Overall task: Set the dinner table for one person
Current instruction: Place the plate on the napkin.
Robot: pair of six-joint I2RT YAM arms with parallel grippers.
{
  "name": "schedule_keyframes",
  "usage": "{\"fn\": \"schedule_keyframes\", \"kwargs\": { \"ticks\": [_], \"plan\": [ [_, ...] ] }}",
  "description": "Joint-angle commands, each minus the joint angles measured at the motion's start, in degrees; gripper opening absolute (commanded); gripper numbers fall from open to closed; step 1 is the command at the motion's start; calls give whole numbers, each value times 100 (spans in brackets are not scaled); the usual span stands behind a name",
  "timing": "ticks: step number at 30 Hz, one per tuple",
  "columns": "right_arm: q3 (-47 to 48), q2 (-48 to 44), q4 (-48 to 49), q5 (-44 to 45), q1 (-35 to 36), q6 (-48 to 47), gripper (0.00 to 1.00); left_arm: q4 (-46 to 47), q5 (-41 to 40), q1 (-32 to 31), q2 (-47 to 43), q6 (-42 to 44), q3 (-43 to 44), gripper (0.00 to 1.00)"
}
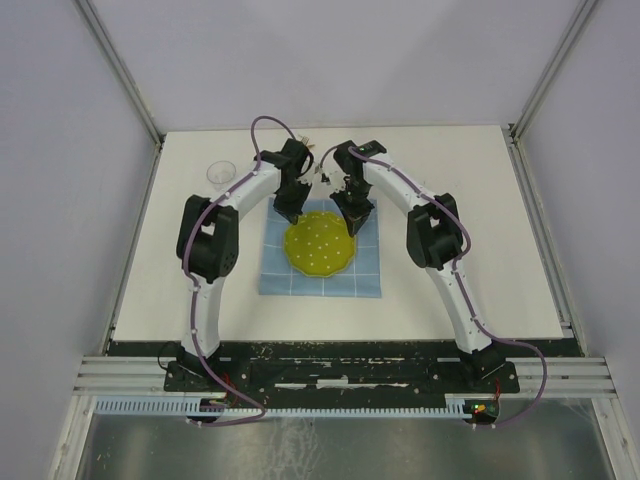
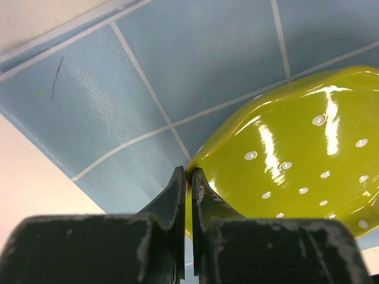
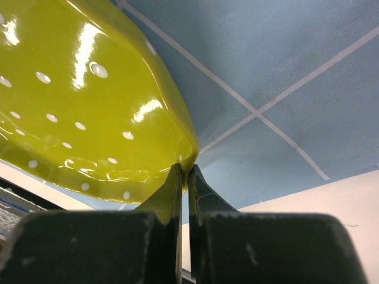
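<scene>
A yellow-green plate (image 1: 319,245) with white dots sits over a light-blue gridded cloth (image 1: 272,275) on the off-white dinner table (image 1: 480,270). My left gripper (image 1: 289,213) is shut on the plate's far left rim; the left wrist view shows its jaws pinching the plate (image 2: 296,160) at the gripper (image 2: 189,173). My right gripper (image 1: 352,222) is shut on the far right rim; the right wrist view shows it (image 3: 184,169) clamped on the plate (image 3: 89,106). Whether the plate rests on the cloth or hangs just above it I cannot tell.
A clear glass (image 1: 221,172) stands at the far left of the table. Light-coloured cutlery (image 1: 316,170) lies at the far middle, behind the grippers. Frame posts and walls enclose the table on three sides.
</scene>
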Motion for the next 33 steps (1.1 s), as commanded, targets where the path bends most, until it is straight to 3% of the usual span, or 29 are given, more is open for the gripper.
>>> {"fn": "schedule_keyframes", "kwargs": {
  "ticks": [1, 20, 21, 26, 29, 33],
  "plan": [
    [137, -48, 627, -282, 394, -266, 2, 756, 103, -21, 212, 249, 18, 3],
    [208, 101, 594, -89, 455, -320, 3, 902, 81, 74, 409, 258, 96, 3],
    [202, 60, 578, -38, 455, -347, 8, 864, 119, 75, 399, 258, 156, 6],
    [-144, -353, 639, 215, 460, -461, 38, 939, 168, 76, 66, 238, 277, 41],
    [-386, -700, 727, 469, 450, -527, 43, 935, -45, 74, -208, 340, 420, 57],
    [-814, -1416, 1016, 820, 366, -593, 43, 845, -551, 139, -552, 492, 829, 62]
  ]
}}
